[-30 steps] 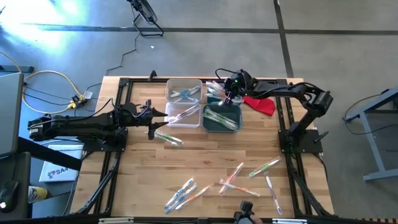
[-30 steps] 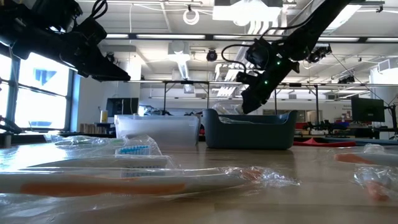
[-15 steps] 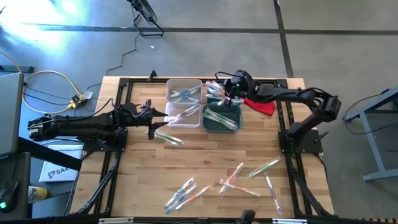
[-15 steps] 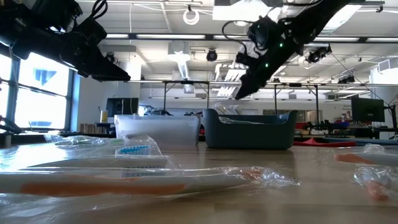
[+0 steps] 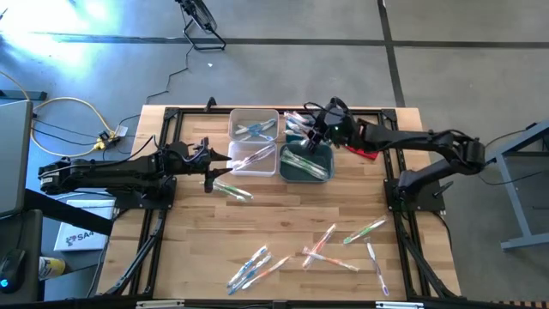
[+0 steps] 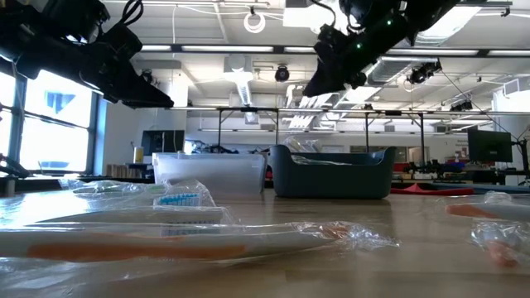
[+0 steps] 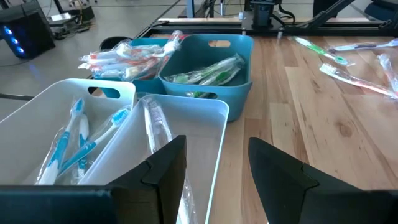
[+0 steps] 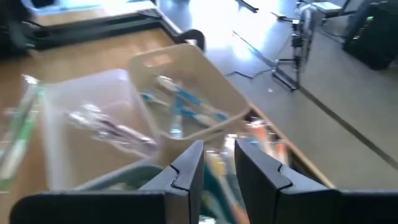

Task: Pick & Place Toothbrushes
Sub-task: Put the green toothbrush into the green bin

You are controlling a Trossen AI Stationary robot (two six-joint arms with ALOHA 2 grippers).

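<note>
High view: right claw (image 5: 314, 135) hovers empty above teal bin (image 5: 305, 163).

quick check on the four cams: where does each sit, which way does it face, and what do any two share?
High: overhead, straight down on the wooden table; both arms show.
Low: table height, level across wrapped toothbrushes into the room; both arms overhead.
Left wrist: past the open left gripper into the white bins.
Right wrist: above the bins, past the right gripper, nothing held.
Shared: the teal bin, dark bin from above, also in the low view.
</note>
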